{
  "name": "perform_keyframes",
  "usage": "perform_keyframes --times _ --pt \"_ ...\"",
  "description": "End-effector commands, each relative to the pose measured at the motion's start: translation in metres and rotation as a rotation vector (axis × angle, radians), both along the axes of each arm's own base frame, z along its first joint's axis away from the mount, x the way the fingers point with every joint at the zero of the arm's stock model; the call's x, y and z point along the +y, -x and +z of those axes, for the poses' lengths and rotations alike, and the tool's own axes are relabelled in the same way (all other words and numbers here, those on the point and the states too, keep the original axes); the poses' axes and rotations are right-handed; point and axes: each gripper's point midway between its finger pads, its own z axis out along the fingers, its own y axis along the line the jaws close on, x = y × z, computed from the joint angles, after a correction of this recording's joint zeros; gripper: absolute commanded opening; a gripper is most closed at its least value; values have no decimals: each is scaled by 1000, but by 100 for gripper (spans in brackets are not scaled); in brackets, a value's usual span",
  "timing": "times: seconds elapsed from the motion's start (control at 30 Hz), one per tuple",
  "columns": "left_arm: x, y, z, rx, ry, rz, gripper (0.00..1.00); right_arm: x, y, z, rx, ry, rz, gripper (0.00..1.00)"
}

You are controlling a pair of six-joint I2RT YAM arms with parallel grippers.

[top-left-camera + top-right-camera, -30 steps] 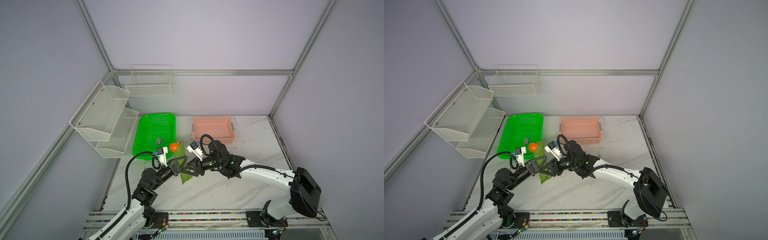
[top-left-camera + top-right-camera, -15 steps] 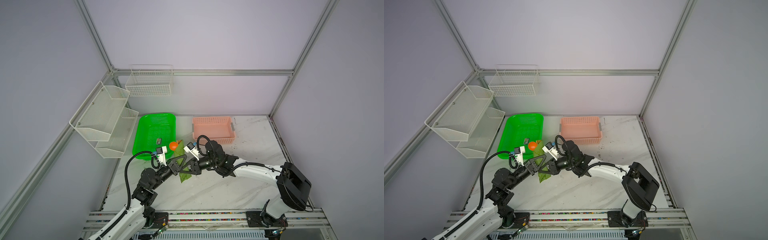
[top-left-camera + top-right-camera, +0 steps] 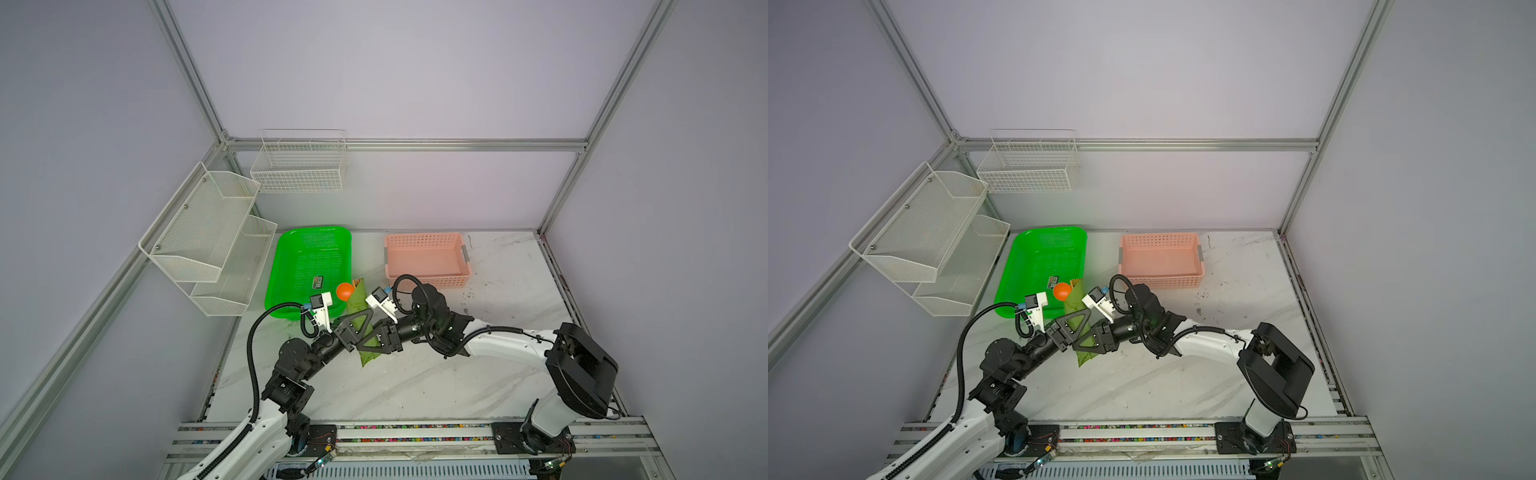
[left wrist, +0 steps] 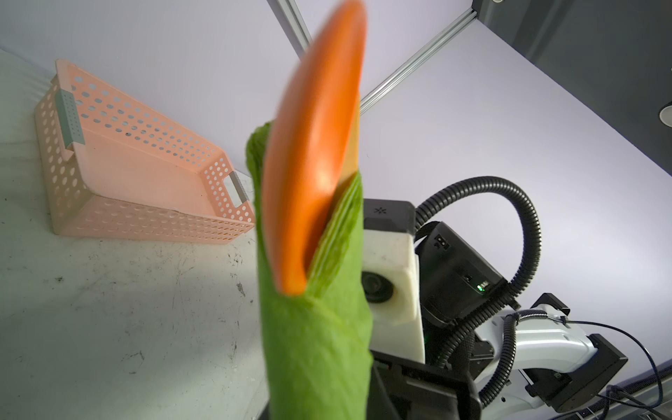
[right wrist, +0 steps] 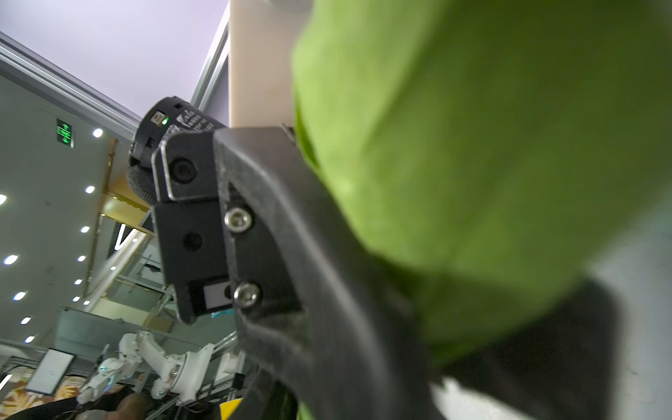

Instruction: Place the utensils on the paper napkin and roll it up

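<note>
Two arms meet in both top views, just off the near-left corner of the pink basket (image 3: 432, 281) (image 3: 1163, 282). The paper napkin (image 3: 357, 303) (image 3: 1073, 306) is rolled into a narrow green tube. It runs from beside that corner toward the near side of the table (image 3: 415, 386). The round orange bowl of the spoon (image 3: 344, 291) (image 3: 1062, 291) sticks out of the tube's far end. It shows against the edge of the green tray (image 3: 307, 257), which lies left of the basket. The left gripper (image 3: 360, 326) (image 3: 1077, 325) crosses the tube mid-length, jaws pinched narrow on the paper. The right gripper (image 3: 370, 343) (image 3: 1089, 343) sits just beside it, toward the tube's near end. Its finger overlaps the paper, but whether it grips or stands clear cannot be told here.

Left wrist view: the roll (image 4: 316, 345) rises out of the left claw. The spoon bowl (image 4: 312, 145) is edge-on and blurred, tucked into the open end. The basket (image 4: 145, 218) stands on the marble beyond the roll, apart from it. The right arm's white wrist camera block (image 4: 389, 283) is just behind the roll, on the side away from the basket.

Right wrist view: blurred green paper (image 5: 472, 163) fills most of the frame. The left gripper's black finger (image 5: 276, 225), with two screws, lies against it. The right claw's own jaws are only a dark blur, so their width cannot be told.
</note>
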Motion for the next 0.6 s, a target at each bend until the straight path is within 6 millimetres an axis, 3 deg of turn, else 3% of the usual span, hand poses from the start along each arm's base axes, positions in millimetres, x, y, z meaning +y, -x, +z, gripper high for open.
perform_keyframes --times 0.0,0.03,0.17,0.2,0.37,0.5,0.57 --pt "3 6 59 -135 55 2 0 -2 13 6 -5 -42 63 41" --pt "3 6 58 -136 54 4 0 -2 13 5 -6 -39 60 39" --pt "3 5 58 -135 54 6 0 -2 13 0 3 -25 56 0" --pt "3 5 60 -141 55 7 0 -2 13 -1 6 -25 55 0" --pt "3 5 61 -143 50 11 0 -4 14 2 8 -42 49 0" --pt "5 5 62 -148 49 19 0 -6 13 2 6 -36 33 35" --pt "5 5 63 -151 50 21 0 -7 13 0 11 -33 30 38"
